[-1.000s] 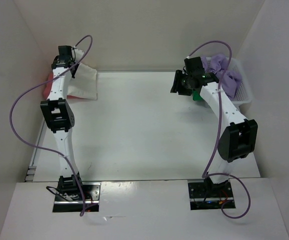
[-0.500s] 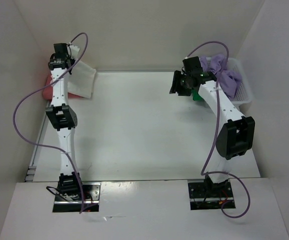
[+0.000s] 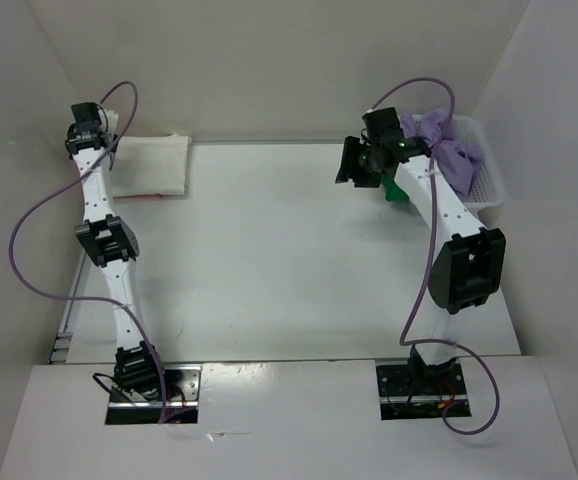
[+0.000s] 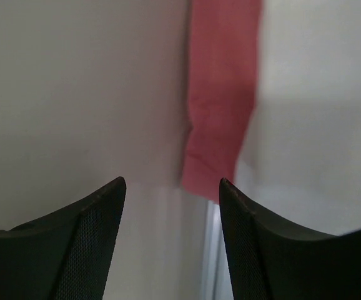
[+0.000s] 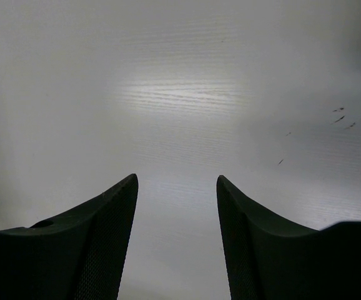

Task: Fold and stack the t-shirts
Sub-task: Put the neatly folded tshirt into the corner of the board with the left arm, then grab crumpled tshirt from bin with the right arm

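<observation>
Cloth of this kind should be light, limp and easy to crush, with no risk of breaking; it will sag and bunch wherever it is not held. My judgement is that a pinch on a hem, collar or shoulder corner would hold best, with one corner in each hand to spread it flat.

The cream shirt [image 3: 154, 165] lies folded in a neat rectangle at the far left corner of the table [image 3: 289, 260]. The red shirt [image 4: 221, 112] seems to lie under it, showing only as a smooth strip in the left wrist view. The purple shirt [image 3: 459, 150] is a crumpled heap in the basket [image 3: 491, 190] at the far right. The green shirt [image 3: 397, 188] is bunched just beside the basket, mostly hidden by the right arm.

The left gripper [image 4: 171, 184] hangs near the folded pair, jaws apart and holding nothing. The right gripper [image 5: 176, 178] is also spread and empty, over bare table near the green shirt
</observation>
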